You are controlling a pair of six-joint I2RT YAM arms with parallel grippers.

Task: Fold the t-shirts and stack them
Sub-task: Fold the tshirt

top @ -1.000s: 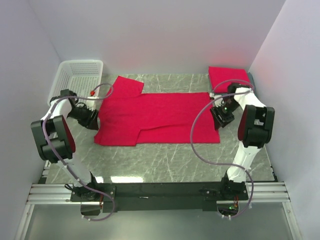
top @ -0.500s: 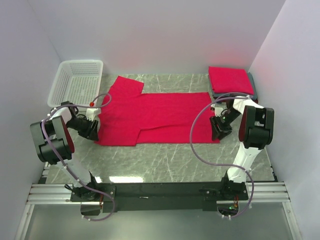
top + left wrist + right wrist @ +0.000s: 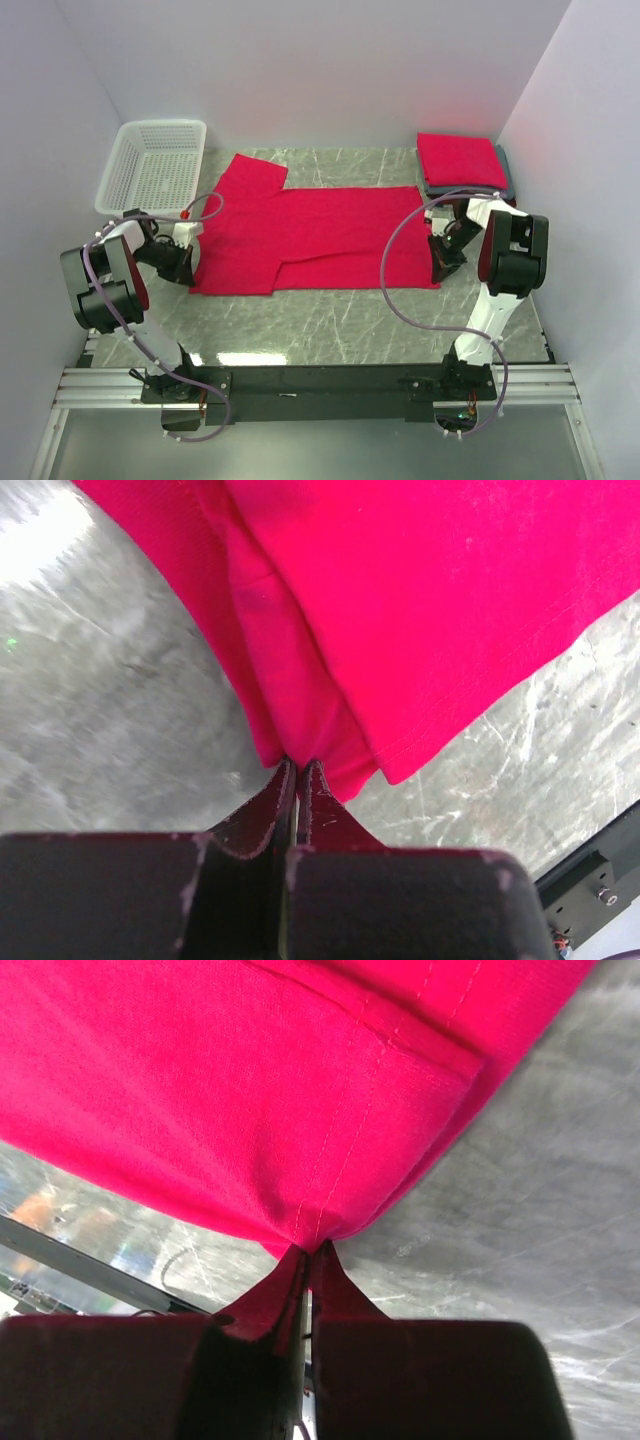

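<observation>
Place: robot lab test cell | 3 plain white walls [image 3: 300, 60] across upper frame | marble-look tabletop [image 3: 330, 310] centre | aluminium mounting rail [image 3: 100, 385] along bottom

Left arm [image 3: 105, 285], right arm [image 3: 508, 255]: white links, black joint housings | cables [image 3: 384, 268]: grey-violet loops | left gripper [image 3: 297, 766], right gripper [image 3: 308, 1251]: black fingers [image 3: 250, 825], scuffed edges

No text, label, brand mark, number or sign could be read in any view. The spread red t-shirt [image 3: 320, 235] showed only plain cloth and stitched hems, and the white lattice basket [image 3: 152, 165] bore no legible marking.
</observation>
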